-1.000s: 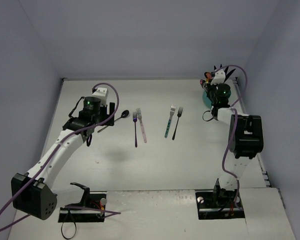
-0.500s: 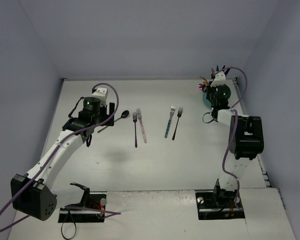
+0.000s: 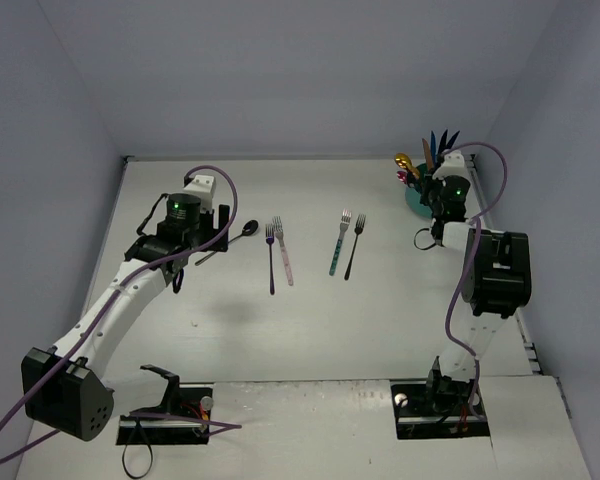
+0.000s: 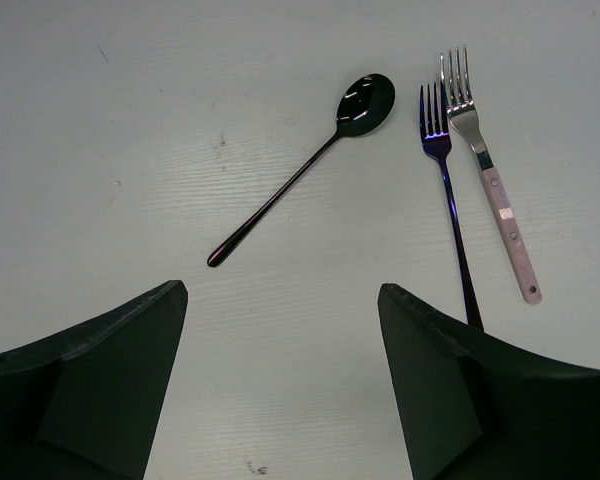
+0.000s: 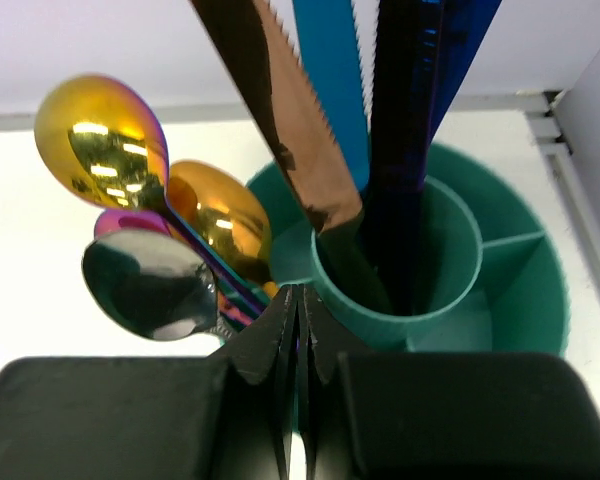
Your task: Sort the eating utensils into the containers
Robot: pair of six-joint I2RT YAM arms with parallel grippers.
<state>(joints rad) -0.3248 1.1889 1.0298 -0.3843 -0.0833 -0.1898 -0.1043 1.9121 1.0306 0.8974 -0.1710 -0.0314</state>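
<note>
The teal container [image 5: 525, 300] stands at the back right [image 3: 417, 203]. In its middle tube stand a copper knife [image 5: 290, 130], a blue knife [image 5: 330, 80] and dark blue knives [image 5: 405, 120]. Gold spoons [image 5: 100, 140] and a silver spoon [image 5: 145, 285] lean in a side compartment. My right gripper [image 5: 298, 300] hangs shut and empty just in front of its rim. On the table lie a dark spoon [image 4: 300, 180], a purple fork [image 4: 450, 200] and a pink-handled fork [image 4: 500, 210]. My left gripper [image 4: 280, 290] hovers open above bare table, short of the spoon's handle.
A teal-handled fork [image 3: 338, 245] and a black fork [image 3: 354, 247] lie side by side mid-table. The back wall [image 3: 540, 200] runs close behind the container. The left arm [image 3: 130, 290] stretches over the left part of the table.
My right gripper has drawn back off the top of the container and closed its last bit. The knives standing in the container now show. The left arm has not moved.
</note>
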